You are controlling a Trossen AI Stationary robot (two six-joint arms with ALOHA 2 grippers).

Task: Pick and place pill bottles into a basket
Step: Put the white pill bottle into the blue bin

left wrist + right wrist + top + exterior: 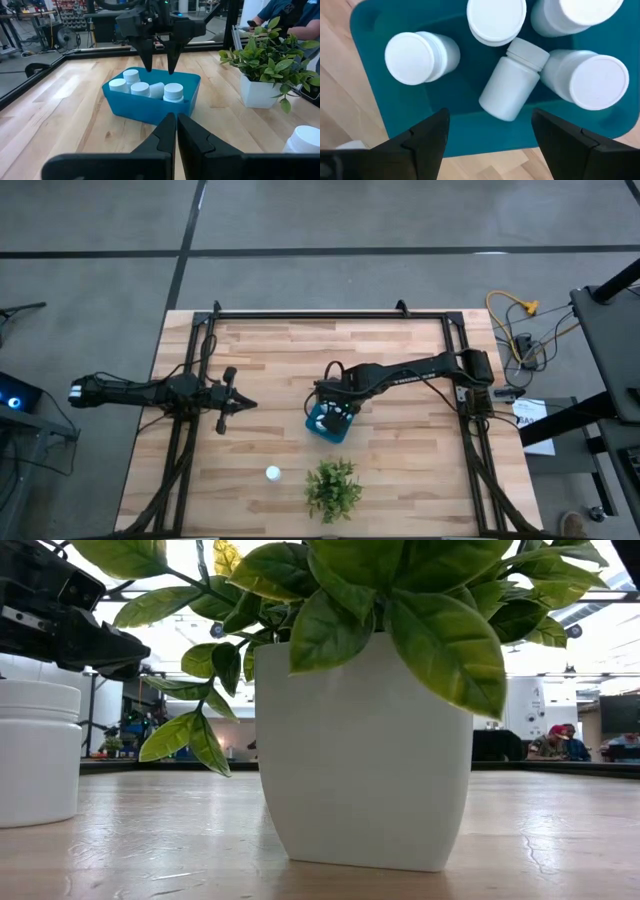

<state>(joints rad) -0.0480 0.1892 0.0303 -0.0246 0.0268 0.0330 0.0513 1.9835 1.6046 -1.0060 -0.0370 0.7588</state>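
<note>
Right pincer (159, 64), open and empty, hangs directly above the basket (150, 107) near the desk (270, 350) centre. Five pill bottles (173, 92) sit inside, one lying flat. A sixth bottle (272, 473) stands beside the plant (332, 488). Left pincer (243, 404), closed, waits apart.

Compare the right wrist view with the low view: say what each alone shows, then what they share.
Of the two, only the right wrist view shows the teal-blue rectangular plastic basket holding five small white cylindrical pill bottles, one lying on its side, with the right gripper open above them. Of the two, only the low view shows the green leafy plant in a white pot, a sixth white bottle standing on the table, and people in the room behind. Both show the light wooden table.
</note>
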